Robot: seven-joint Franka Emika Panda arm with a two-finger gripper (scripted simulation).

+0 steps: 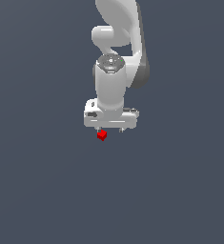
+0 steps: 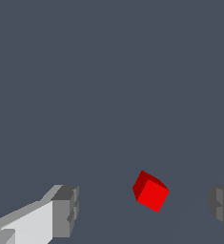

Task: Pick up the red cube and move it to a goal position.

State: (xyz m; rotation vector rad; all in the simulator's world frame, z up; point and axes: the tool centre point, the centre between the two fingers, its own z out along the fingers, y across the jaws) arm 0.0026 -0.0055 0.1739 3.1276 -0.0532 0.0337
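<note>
The red cube (image 1: 102, 136) is a tiny bright red block on the dark grey floor, just below the white gripper (image 1: 111, 130) in the exterior view. In the wrist view the red cube (image 2: 150, 191) lies between the two grey fingertips (image 2: 66, 211), nearer the other one, touching neither. The gripper (image 2: 144, 209) is open and holds nothing. In the exterior view the fingers are mostly hidden under the white hand.
The white arm (image 1: 118, 47) rises from the hand toward the top of the exterior view. The dark grey floor (image 1: 46, 181) fills everything else, with no other object in view.
</note>
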